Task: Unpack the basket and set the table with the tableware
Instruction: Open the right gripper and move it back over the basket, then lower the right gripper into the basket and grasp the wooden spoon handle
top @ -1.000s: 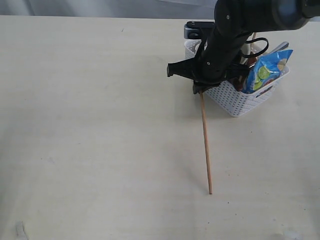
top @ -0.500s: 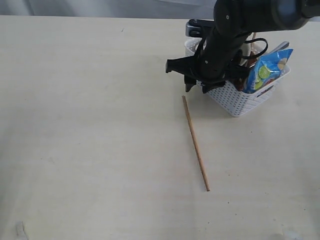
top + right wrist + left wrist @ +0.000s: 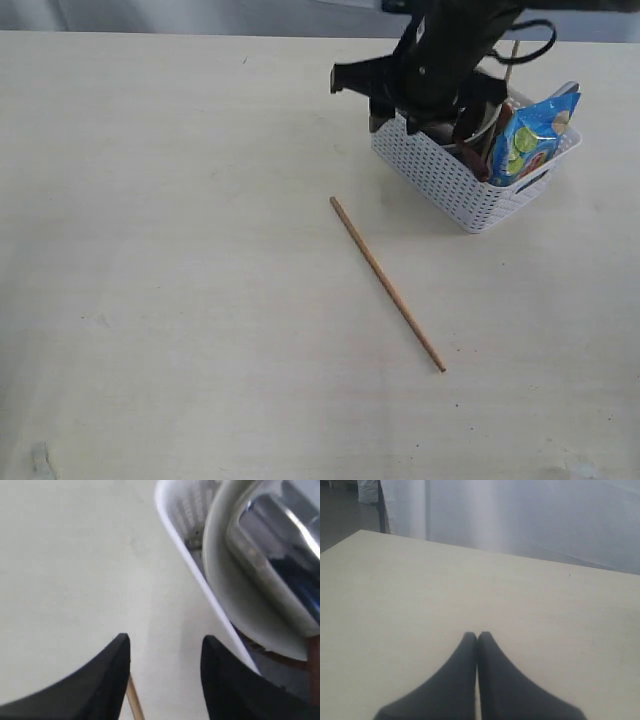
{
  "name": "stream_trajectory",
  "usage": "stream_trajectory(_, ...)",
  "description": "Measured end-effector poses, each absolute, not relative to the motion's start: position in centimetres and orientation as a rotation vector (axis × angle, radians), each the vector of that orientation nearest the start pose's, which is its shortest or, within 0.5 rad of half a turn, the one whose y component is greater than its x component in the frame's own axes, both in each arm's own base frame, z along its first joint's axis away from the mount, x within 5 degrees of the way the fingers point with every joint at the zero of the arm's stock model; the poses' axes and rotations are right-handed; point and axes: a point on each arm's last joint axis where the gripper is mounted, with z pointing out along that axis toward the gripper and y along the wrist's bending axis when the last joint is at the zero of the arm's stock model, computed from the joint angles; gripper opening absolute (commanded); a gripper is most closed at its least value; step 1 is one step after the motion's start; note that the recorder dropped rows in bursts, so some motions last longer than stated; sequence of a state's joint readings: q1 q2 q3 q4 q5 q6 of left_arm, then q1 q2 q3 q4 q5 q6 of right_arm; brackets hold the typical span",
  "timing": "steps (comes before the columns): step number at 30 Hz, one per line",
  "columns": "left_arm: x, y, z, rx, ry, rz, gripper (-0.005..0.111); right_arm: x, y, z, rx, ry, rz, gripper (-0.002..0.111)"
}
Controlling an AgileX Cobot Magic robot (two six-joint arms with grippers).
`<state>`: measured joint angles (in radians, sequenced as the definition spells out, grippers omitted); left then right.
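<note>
One wooden chopstick (image 3: 388, 285) lies flat and slantwise on the table (image 3: 180, 250), clear of any gripper; its end shows as chopstick (image 3: 134, 704) in the right wrist view. My right gripper (image 3: 392, 118) (image 3: 165, 641) hangs open and empty above the near-left corner of the white basket (image 3: 455, 185). The right wrist view looks down on the basket rim (image 3: 184, 555), the cream bowl (image 3: 225, 585) and the steel cup (image 3: 280, 527) inside it. My left gripper (image 3: 477, 636) is shut with nothing in it, over bare table (image 3: 470, 575); it does not show in the exterior view.
A blue snack packet (image 3: 530, 135) stands in the basket's right end, with dark handles beside it. The basket sits at the far right of the table. A grey curtain (image 3: 530, 515) hangs behind the far edge.
The right gripper opened and let go of the chopstick, which fell from being held by its far end to lying flat. The right arm then rose and drew back over the basket.
</note>
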<state>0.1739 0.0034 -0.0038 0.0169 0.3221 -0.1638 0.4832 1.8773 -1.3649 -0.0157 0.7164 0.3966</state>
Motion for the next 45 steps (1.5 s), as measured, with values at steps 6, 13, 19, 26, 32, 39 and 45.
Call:
stream_trajectory(6,5.3,1.0,18.5,-0.293,1.781,0.023,0.0,34.4,17.6,28.7,-0.273,2.611,0.245,0.044)
stream_trajectory(13,5.3,1.0,18.5,-0.293,1.781,0.023,0.0,35.1,13.0,33.2,-0.249,2.635,0.153,0.044)
stream_trajectory(19,5.3,1.0,18.5,-0.293,1.781,0.023,0.0,35.4,10.1,32.6,-0.323,2.693,0.06,0.044)
stream_trajectory(26,5.3,1.0,18.5,-0.293,1.781,0.023,0.0,35.6,11.4,29.1,-0.519,2.87,0.182,0.044)
stream_trajectory(32,5.3,1.0,18.5,-0.293,1.781,0.023,0.0,37.0,12.1,24.9,-0.556,2.98,0.22,0.044)
stream_trajectory(39,5.3,1.0,18.5,-0.293,1.781,0.023,0.0,37.7,12.3,22.1,-0.565,3.055,0.207,0.044)
stream_trajectory(45,5.3,1.0,18.5,-0.293,1.781,0.023,0.0,37.8,11.9,21.9,-0.546,3.062,0.145,0.044)
